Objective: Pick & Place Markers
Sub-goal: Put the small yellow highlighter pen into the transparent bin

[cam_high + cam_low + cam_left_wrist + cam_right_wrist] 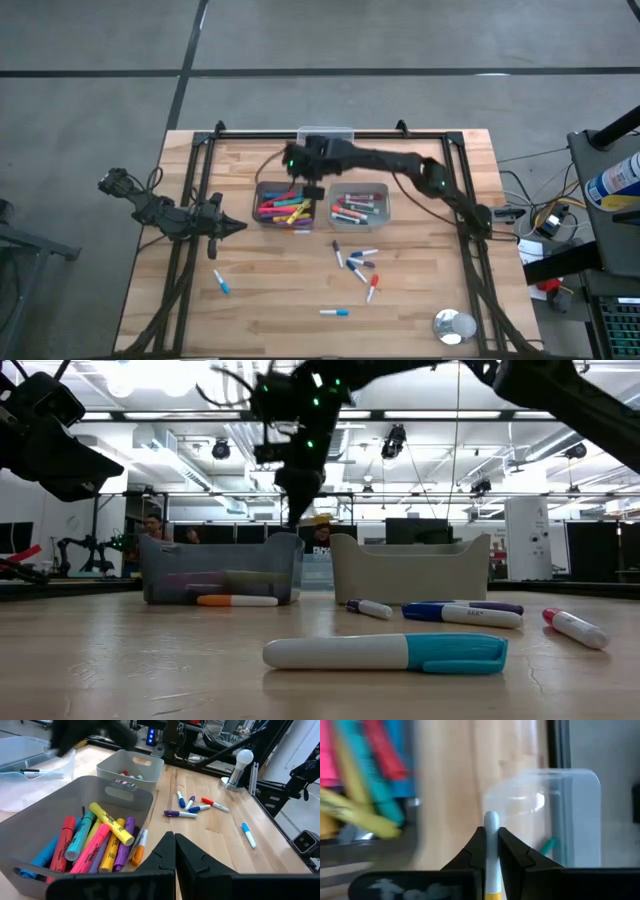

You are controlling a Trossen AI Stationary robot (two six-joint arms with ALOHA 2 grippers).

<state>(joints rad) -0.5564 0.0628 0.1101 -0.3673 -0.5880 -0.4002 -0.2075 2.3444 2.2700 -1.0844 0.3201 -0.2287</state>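
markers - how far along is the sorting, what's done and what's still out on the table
Done: the left bin holds a pile of bright markers and the right bin a smaller batch. In hand: the right gripper is shut on a white marker, above the far edge of the left bin. Left: a cluster of markers plus two blue-capped strays lie on the table. The left gripper waits shut beside the bins.

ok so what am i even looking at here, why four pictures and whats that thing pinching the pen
It is a two-armed robot sorting markers at a wooden table. One camera looks straight down, one sits at table height, and one rides on each wrist. The right gripper, reaching over the grey bin of highlighters, is shut on a white marker. The left gripper waits shut beside that bin, empty. A second bin holds more markers, several loose markers lie on the table, and a white bulb-like thing on a round metal base sits near one corner.
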